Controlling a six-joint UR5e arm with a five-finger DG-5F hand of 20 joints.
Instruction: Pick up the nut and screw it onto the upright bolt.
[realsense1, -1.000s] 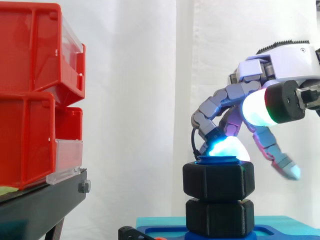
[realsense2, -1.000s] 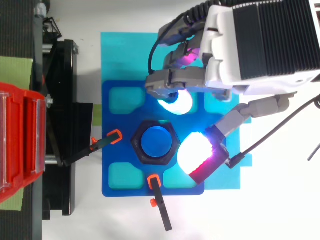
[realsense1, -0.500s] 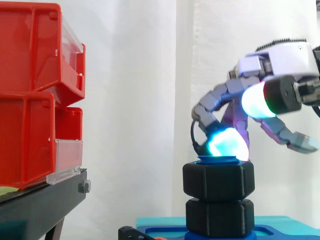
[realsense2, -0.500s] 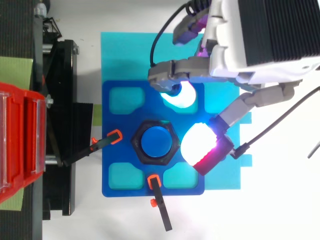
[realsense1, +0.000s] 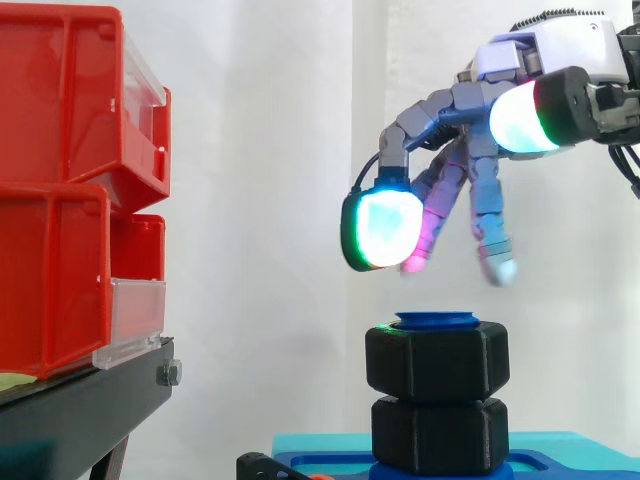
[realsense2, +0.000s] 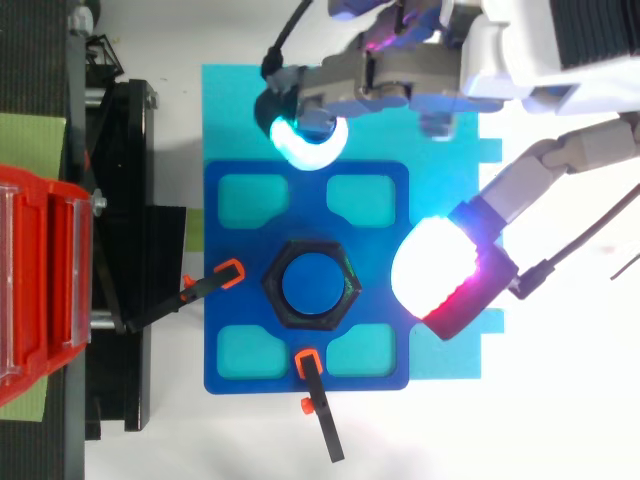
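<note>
Hovering above the blue bolt (realsense2: 311, 283), the hand (realsense1: 482, 100) hangs with fingers (realsense1: 385, 228) spread loose, holding nothing. The black nut (realsense1: 436, 360) sits threaded near the bolt's top; it looks rigid, light and smooth-sided, best pinched across opposite flats

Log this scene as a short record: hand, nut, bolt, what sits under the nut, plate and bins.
hand: open, holds nothing, hovers above the nut, clear of it
nut: black, hexagonal, on the bolt near its top
bolt: blue, upright, its tip shows just above the nut
under the nut: second black hex piece, close below it
plate: blue, with cut-outs, bolt at its middle
bins: red, stacked, at left on a black stand
</note>
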